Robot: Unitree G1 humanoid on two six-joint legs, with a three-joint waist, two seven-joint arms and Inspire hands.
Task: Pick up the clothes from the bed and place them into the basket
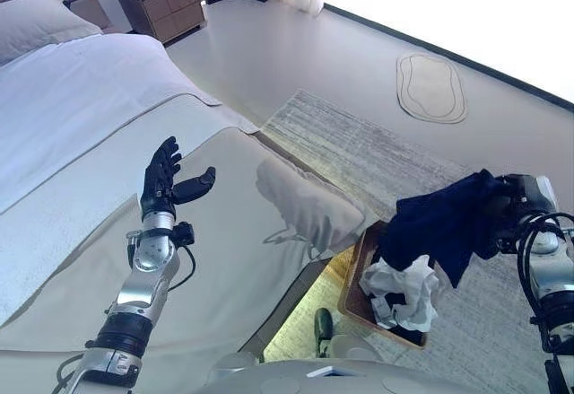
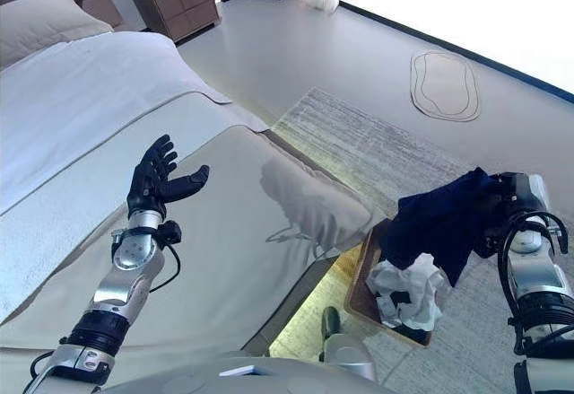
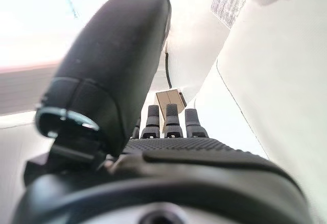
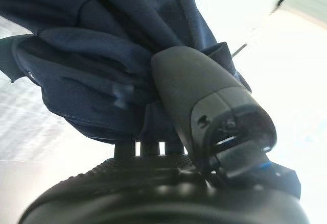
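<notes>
My right hand (image 1: 513,207) is shut on a dark navy garment (image 1: 444,219), which hangs above the brown basket (image 1: 355,279) on the floor beside the bed. The right wrist view shows the thumb (image 4: 204,96) pressed into the navy cloth (image 4: 92,55). A crumpled white garment (image 1: 404,291) with dark patches lies inside the basket. My left hand (image 1: 163,179) is raised over the bed (image 1: 242,223) with fingers straight, open and holding nothing. No clothes show on the visible part of the bed cover.
A wooden nightstand (image 1: 164,1) stands at the head of the bed next to a pillow (image 1: 36,21). A grey rug (image 1: 377,152) lies under the basket, and a small oval mat (image 1: 432,87) lies farther off on the floor.
</notes>
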